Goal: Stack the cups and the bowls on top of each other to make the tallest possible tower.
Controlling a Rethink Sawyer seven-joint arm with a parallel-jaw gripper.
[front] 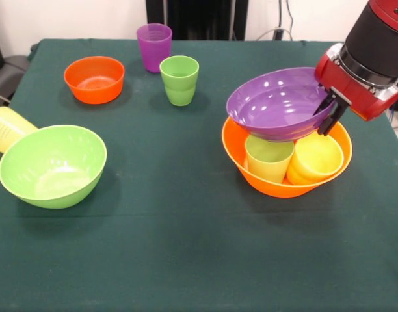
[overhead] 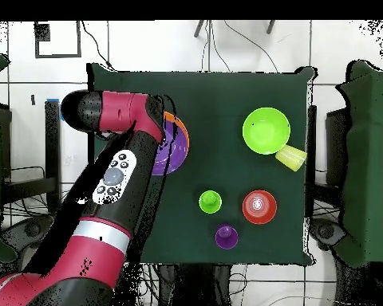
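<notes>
Claw (front: pixel 330 112) clamped on purple bowl's (front: pixel 277 104) right rim — bowl tilted atop two cups inside orange bowl (front: pixel 287 185), right of frame.

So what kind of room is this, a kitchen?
Probably a robot lab, not a kitchen: the red robot arm works at a table with a green cloth, cables trail over the tiled floor, and the bowls are bright plastic.
</notes>
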